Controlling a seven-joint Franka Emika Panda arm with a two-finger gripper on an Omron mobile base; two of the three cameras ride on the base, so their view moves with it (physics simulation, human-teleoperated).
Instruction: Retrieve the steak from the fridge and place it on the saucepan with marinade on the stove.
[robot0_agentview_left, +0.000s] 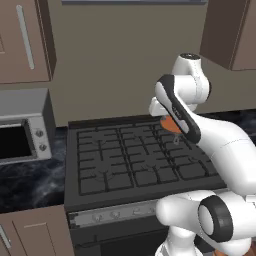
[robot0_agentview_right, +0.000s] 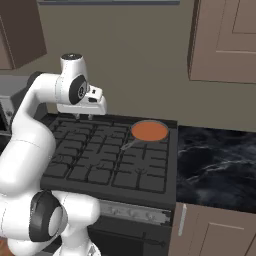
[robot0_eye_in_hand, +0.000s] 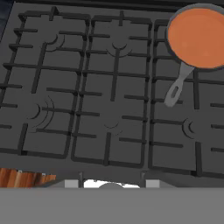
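The black stove lies below the arm. At its back right burner sits the saucepan, its smooth orange-red marinade showing and its thin grey handle pointing toward the front. In the left base view the arm hides most of the saucepan. My gripper hangs high near the stove's front edge, about the middle, well left of the pan. It is open, with nothing between its fingers. The steak and the fridge are out of view.
A grey countertop oven stands left of the stove on dark marble counter. More dark counter runs right of the stove. Brown wall cabinets hang above both sides. A silver knob strip fronts the stove.
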